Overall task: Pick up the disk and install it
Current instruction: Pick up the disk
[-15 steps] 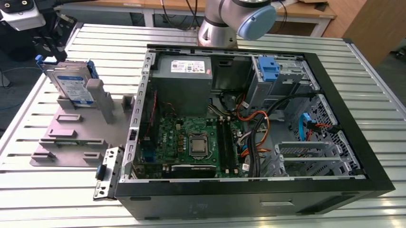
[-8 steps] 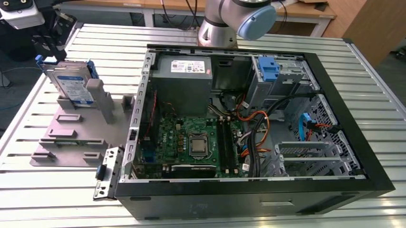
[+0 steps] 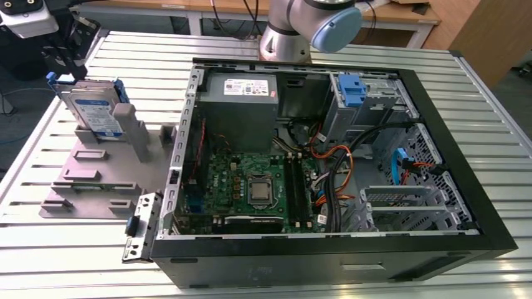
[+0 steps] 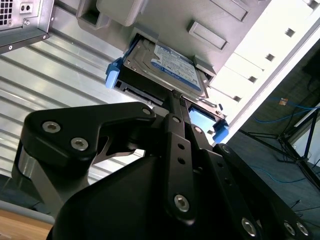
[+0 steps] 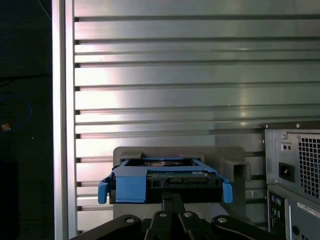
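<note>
The disk stands on edge in a grey holder at the exterior view's left, silver with a white-and-blue label and blue side rails. My gripper hangs just above and behind its top edge. In the second wrist view the disk lies in the holder's slot, and the gripper reaches its near end. In the first wrist view the gripper meets the middle of the disk's near edge.
An open computer case lies on the slatted metal table, with a drive bay holding a blue bracket at its far side. The arm's base stands behind the case. The table's edge is close beside the holder.
</note>
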`<action>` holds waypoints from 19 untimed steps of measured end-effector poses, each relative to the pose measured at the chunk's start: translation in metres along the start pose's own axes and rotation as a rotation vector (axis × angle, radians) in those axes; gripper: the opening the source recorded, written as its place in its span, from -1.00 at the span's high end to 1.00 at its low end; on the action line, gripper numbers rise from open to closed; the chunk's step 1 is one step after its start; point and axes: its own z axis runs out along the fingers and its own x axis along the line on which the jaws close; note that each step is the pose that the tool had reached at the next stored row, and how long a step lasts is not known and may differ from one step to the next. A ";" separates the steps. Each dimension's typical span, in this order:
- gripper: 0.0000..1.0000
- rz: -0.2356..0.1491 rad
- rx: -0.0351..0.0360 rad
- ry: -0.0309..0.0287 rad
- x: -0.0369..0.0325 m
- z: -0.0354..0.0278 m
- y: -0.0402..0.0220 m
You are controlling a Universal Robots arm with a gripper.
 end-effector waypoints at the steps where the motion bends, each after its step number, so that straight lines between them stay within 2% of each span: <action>1: 0.79 -0.001 0.0000 0.0000 0.0000 0.0000 0.0000; 5: 0.79 -0.017 -0.0005 0.0008 0.0000 0.0000 0.0000; 19: 0.79 -0.133 -0.0041 0.0059 0.0000 0.0000 0.0000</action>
